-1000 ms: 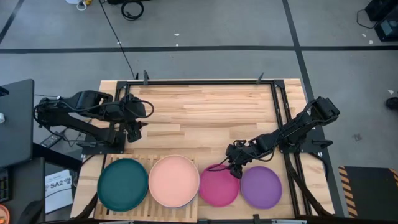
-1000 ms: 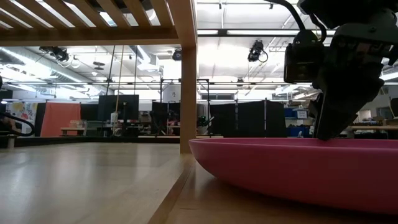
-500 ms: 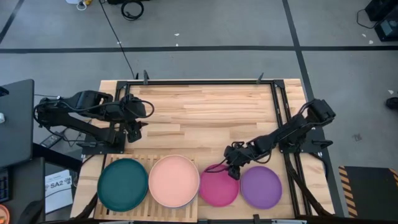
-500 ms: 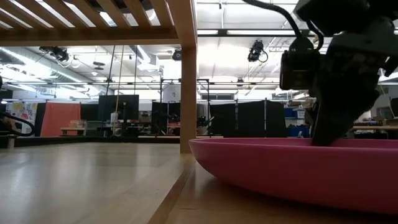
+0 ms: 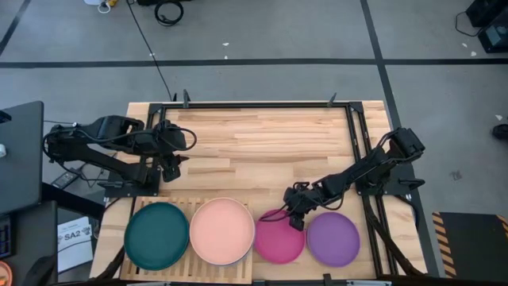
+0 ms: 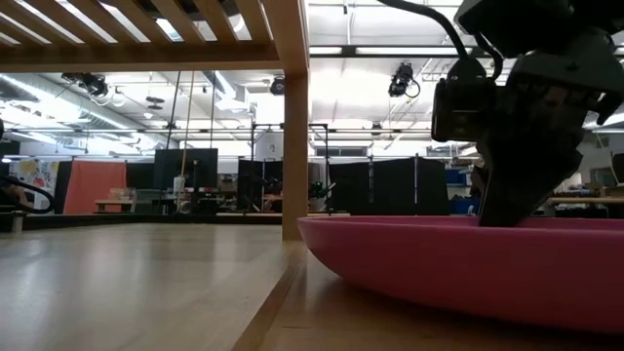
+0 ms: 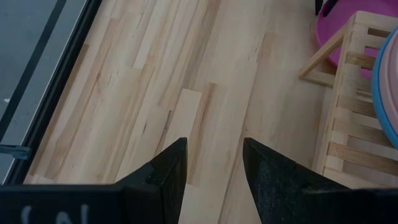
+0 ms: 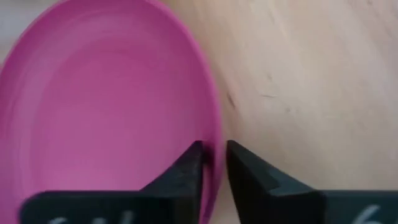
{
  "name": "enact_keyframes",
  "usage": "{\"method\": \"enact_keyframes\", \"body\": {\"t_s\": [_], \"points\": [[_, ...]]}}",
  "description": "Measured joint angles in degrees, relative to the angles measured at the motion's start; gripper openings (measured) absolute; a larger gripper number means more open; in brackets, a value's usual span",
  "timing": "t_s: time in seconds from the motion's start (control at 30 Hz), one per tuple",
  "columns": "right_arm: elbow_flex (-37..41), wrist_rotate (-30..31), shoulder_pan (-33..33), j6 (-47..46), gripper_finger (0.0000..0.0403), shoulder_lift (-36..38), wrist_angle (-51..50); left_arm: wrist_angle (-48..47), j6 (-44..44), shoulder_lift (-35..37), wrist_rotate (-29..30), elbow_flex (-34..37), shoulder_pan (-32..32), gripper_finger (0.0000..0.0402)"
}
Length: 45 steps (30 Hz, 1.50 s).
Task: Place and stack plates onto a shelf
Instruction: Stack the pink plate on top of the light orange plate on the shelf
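The magenta plate (image 5: 278,238) lies flat on the table near the front edge, between the shelf and a purple plate (image 5: 333,238). My right gripper (image 5: 295,218) stands at its far rim, shut on it. The slatted wooden shelf (image 5: 190,205) stands at the front left and carries a teal plate (image 5: 156,235) and a salmon plate (image 5: 221,230). A blue rim (image 7: 380,93) shows under the salmon one. My left gripper (image 7: 214,155) hangs open above bare table at the far left, holding nothing. My right gripper pinches the magenta plate's far rim (image 8: 213,134) between its two fingers. One finger (image 8: 189,165) is inside the dish and the other (image 8: 242,168) outside it. The fingers slant down from the table's far right. The plate's underside (image 6: 439,283) rests on the table.
The shelf's corner post (image 6: 294,146) stands just left of the magenta plate in the low view. The purple plate lies close on the magenta plate's right. Bare tabletop (image 5: 262,151) stretches across the middle and far side, framed by a black rail (image 5: 254,104).
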State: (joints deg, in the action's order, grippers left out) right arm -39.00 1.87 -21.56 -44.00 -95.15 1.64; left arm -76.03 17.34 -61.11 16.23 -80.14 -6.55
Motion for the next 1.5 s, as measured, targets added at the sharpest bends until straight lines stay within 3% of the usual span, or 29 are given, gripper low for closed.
{"method": "enact_keyframes", "body": {"t_s": [0.17, 0.5, 0.77, 0.97, 1.2, 1.5], "points": [[-0.15, -0.40, 0.27, 0.02, 0.0017, 0.01, 0.57, 0.00, -0.02, -0.01, 0.00, 0.00, 0.00, 0.0162], [-0.09, -0.23, 4.50, 2.41, 0.0020, 3.08, -0.81, 0.00, -0.04, 0.00, 0.00, 0.00, -0.02, 0.0162], [0.00, 0.72, 12.42, 9.46, 0.0017, 10.70, -9.58, 0.00, -0.07, -0.01, 0.00, 0.00, 0.00, 0.0162], [0.00, 5.97, 20.59, 17.37, 0.0018, 18.12, -13.53, 0.32, -0.13, 0.00, 0.00, 0.00, 0.00, 0.0162], [-2.57, 16.11, 29.67, 24.76, 0.0017, 23.71, -12.25, 7.33, -0.71, -0.01, 0.26, 0.00, 0.00, 0.0162], [-6.51, 21.64, 34.93, 28.35, 0.0018, 21.54, 2.98, 18.18, -3.84, -3.22, 14.11, -0.03, 1.03, 0.0162]]}}
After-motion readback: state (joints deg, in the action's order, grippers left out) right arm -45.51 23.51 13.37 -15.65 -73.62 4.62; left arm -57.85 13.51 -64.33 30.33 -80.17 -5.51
